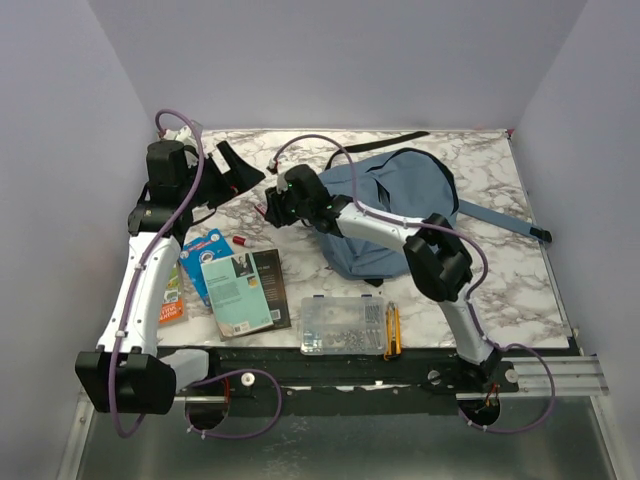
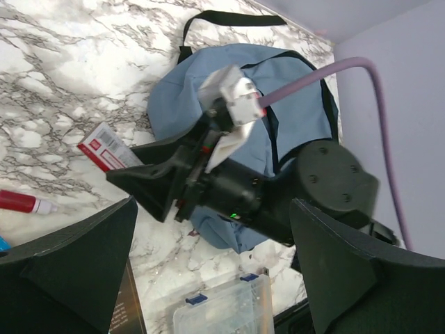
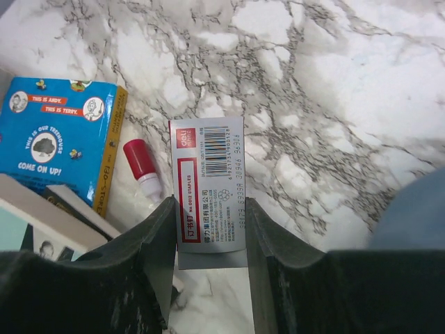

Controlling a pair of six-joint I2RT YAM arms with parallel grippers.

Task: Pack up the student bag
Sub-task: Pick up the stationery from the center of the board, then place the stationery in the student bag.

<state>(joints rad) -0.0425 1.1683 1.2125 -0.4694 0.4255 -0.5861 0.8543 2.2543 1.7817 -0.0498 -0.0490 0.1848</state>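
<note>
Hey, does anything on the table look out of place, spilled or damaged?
Nothing stands out. The student bag lies slumped but intact, the books and clear parts box sit flat, and nothing has spilled. The right gripper holds the small staple box squarely.

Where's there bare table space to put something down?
Bare table at the near right, bordered by the strap of the student bag, the table edge and the right arm. Crowded left and near centre: books, clear box, the staples box in the right gripper.

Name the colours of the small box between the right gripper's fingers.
Staples box: grey-white with red label, clearest in right wrist view.
</note>
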